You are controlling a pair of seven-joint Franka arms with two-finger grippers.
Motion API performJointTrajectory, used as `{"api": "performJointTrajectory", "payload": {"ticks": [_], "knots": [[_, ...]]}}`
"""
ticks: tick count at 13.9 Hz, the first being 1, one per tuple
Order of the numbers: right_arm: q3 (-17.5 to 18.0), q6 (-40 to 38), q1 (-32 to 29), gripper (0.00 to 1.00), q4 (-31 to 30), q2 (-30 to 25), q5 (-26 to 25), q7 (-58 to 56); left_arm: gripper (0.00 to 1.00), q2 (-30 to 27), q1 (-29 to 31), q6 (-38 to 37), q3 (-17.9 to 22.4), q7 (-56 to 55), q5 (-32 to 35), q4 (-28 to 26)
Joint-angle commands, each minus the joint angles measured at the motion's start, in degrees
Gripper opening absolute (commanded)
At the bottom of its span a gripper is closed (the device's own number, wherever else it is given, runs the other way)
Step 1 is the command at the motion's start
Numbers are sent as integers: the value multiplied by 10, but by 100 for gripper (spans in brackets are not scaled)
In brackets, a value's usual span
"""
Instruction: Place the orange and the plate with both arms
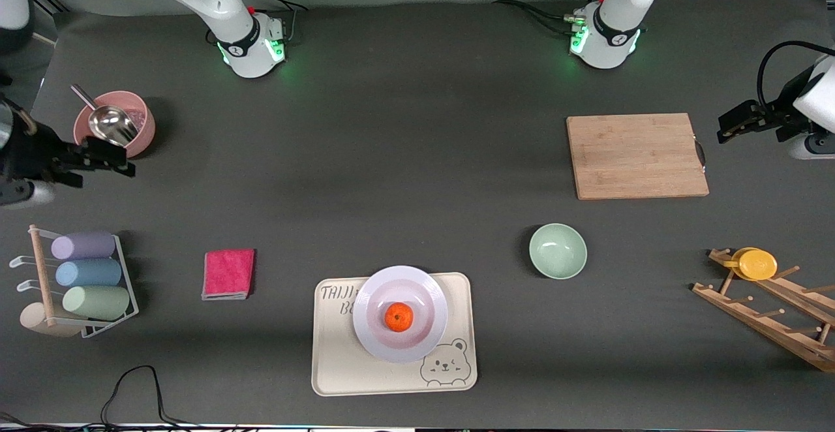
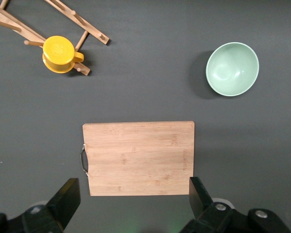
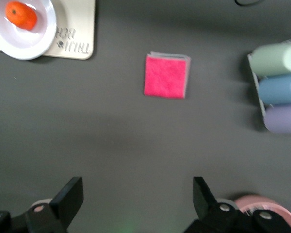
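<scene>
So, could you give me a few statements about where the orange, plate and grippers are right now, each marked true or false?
1. The orange lies on the plate. True.
2. The plate sits on the wooden cutting board. False: it sits on the cream bear tray.
3. The left gripper is shut on the orange. False: it is open and empty, above the cutting board's edge.
4. The right gripper is open and holds nothing. True.
5. The green bowl holds the orange. False: the bowl is empty.
</scene>
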Motion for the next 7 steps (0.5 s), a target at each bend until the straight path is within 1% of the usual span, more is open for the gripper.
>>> {"api": "performJointTrajectory", "payload": {"ticks": [1, 2, 7], "knots": [[12, -4, -13, 100, -46, -41, -35, 14, 100, -9, -4, -1, 0, 10, -2, 2], [10, -4, -11, 100, -51, -42, -41, 14, 100, -13, -5, 0, 0, 10, 0, 3], [10, 30, -6, 100, -74, -42, -41, 34, 100, -4, -1, -7, 1, 10, 0, 17]]}}
